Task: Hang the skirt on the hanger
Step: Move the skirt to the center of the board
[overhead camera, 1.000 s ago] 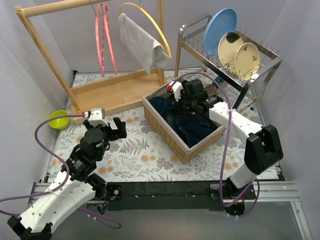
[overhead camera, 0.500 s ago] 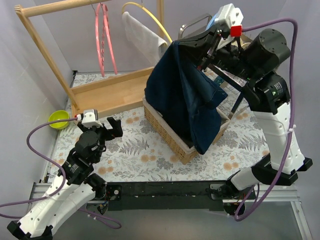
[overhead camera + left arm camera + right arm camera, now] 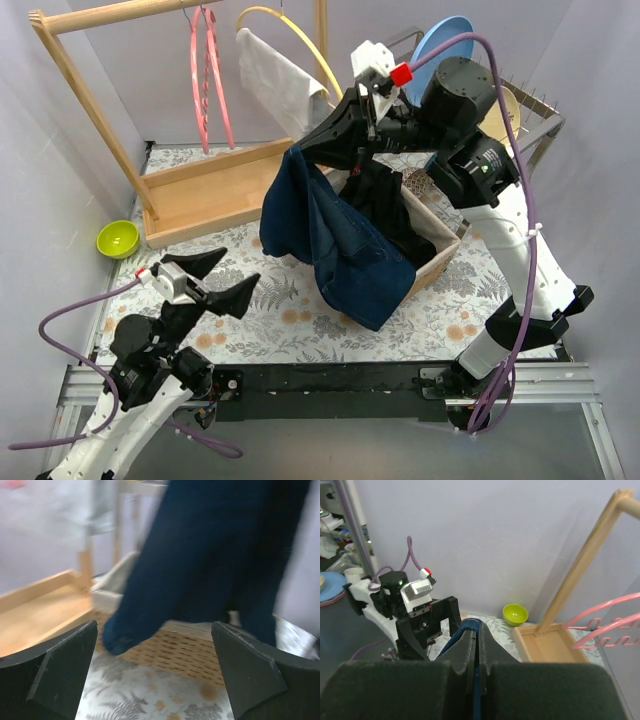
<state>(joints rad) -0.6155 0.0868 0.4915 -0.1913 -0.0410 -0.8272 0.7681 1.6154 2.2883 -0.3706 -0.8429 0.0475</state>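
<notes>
The skirt point(image 3: 335, 245) is dark blue cloth hanging in the air over the wicker basket's left rim. My right gripper point(image 3: 298, 152) is shut on its top edge, and in the right wrist view a fold of the skirt point(image 3: 470, 625) shows pinched at the tips of that gripper point(image 3: 476, 630). A pink hanger point(image 3: 205, 80) hangs bare from the wooden rail at the back left, also seen as the pink hanger point(image 3: 615, 615) in the right wrist view. My left gripper point(image 3: 232, 272) stands open and empty at the near left, facing the skirt point(image 3: 200, 555); nothing lies between that gripper's point(image 3: 155, 672) fingers.
The wicker basket point(image 3: 432, 252) holds more dark cloth. A yellow hanger point(image 3: 300, 50) carries a white cloth point(image 3: 275, 80). The wooden rack's base point(image 3: 210, 190) lies behind the skirt. A dish rack point(image 3: 530, 130) with plates stands back right, a green bowl point(image 3: 117, 238) at the left.
My right arm lifted the skirt out of the basket and swung it left toward the rack. My left arm drew back toward the near edge, jaws still open.
</notes>
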